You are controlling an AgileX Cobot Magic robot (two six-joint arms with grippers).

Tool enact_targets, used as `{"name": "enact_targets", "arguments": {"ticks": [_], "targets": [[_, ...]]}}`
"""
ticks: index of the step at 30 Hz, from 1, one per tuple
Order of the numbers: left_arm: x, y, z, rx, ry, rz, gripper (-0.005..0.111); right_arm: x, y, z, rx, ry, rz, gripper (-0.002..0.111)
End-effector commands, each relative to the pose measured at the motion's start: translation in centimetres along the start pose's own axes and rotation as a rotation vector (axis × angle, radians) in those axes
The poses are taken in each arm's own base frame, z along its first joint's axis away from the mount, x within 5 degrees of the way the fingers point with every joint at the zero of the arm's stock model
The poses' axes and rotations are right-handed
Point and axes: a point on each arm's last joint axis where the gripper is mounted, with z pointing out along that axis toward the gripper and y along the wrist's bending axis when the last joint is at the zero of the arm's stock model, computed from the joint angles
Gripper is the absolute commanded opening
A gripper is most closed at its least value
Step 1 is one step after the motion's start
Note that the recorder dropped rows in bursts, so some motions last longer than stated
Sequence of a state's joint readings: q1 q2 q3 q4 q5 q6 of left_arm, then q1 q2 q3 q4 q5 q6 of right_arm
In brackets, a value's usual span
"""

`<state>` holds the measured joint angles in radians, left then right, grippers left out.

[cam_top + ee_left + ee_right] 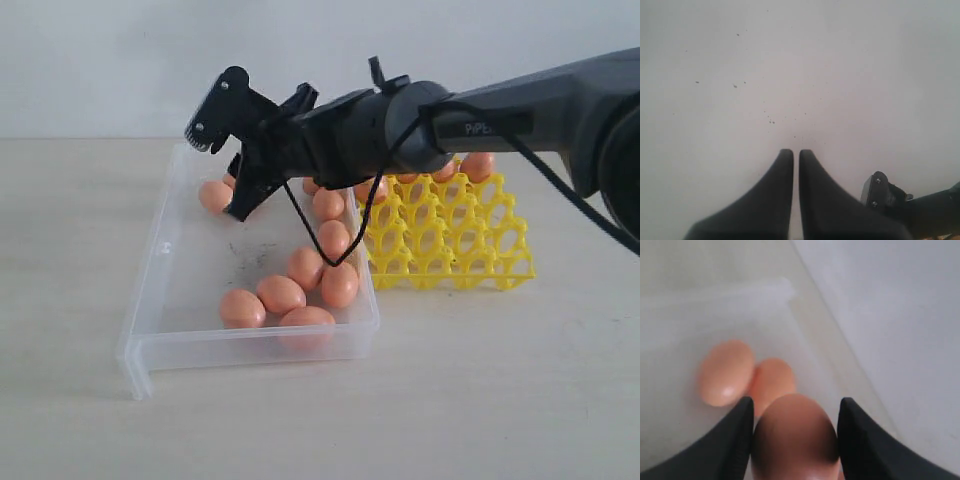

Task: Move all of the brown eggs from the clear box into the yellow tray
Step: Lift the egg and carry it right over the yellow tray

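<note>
My right gripper (pixel 796 401) is shut on a brown egg (pixel 795 440), which fills the gap between both black fingers. Two more brown eggs (pixel 725 372) lie just beyond it on the floor of the clear box (pixel 805 340). In the exterior view the right gripper (pixel 215 175) reaches across the middle and hangs over the far left of the clear box (pixel 160 300). Several brown eggs (pixel 280 293) lie loose in that box. The yellow tray (pixel 450 240) stands right of the box, with brown eggs (pixel 478 165) in its back cups. My left gripper (pixel 796 152) is shut with nothing in it.
The right arm (pixel 480 115) spans above the tray and the box's right side, a black cable (pixel 300 225) looping beneath it. The left wrist view has only a pale speckled surface (pixel 790 75) and a piece of the other arm (pixel 880 192).
</note>
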<state>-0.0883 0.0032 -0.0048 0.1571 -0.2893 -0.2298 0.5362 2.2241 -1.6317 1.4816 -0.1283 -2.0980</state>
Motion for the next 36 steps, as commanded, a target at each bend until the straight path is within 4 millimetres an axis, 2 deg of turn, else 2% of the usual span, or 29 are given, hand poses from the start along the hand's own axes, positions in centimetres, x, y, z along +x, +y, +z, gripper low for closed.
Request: {"name": "enact_targets", "arguments": {"ticks": [1, 4, 9, 13, 16, 20, 26, 28, 33, 36], "targets": [[0.2, 0.0, -0.1, 0.002, 0.008, -0.013, 0.004, -1.1, -0.1, -1.1, 0.336, 0.045, 0.058, 0.0], [0.2, 0.0, -0.1, 0.002, 0.008, -0.013, 0.004, -1.6, 0.8, -1.8, 0.445, -0.097, 0.23, 0.0], [0.2, 0.0, -0.1, 0.002, 0.008, -0.013, 0.004, -0.7, 2.9, -2.9, 0.424, -0.441, 0.507, 0.0], [0.2, 0.0, -0.1, 0.002, 0.008, -0.013, 0.004, 0.7, 4.6, -4.9, 0.366, -0.691, 0.455, 0.0], [0.2, 0.0, -0.1, 0.002, 0.008, -0.013, 0.004, 2.0, 5.4, -6.4, 0.211, -0.732, 0.371, 0.0], [0.2, 0.0, -0.1, 0.002, 0.008, -0.013, 0.004, 4.1, 2.8, -8.4, 0.076, -0.72, 0.446, 0.0], [0.2, 0.0, -0.1, 0.002, 0.008, -0.013, 0.004, 9.6, -4.5, -11.0, -0.186, -0.744, 0.732, 0.0], [0.2, 0.0, -0.1, 0.002, 0.008, -0.013, 0.004, 11.8, -6.3, -11.4, -0.207, -0.708, 0.726, 0.0], [0.2, 0.0, -0.1, 0.002, 0.008, -0.013, 0.004, 15.4, -9.4, -12.4, -0.139, -0.665, 0.774, 0.0], [0.2, 0.0, -0.1, 0.002, 0.008, -0.013, 0.004, 17.0, -9.5, -12.2, -0.147, -0.629, 0.813, 0.0]]}}
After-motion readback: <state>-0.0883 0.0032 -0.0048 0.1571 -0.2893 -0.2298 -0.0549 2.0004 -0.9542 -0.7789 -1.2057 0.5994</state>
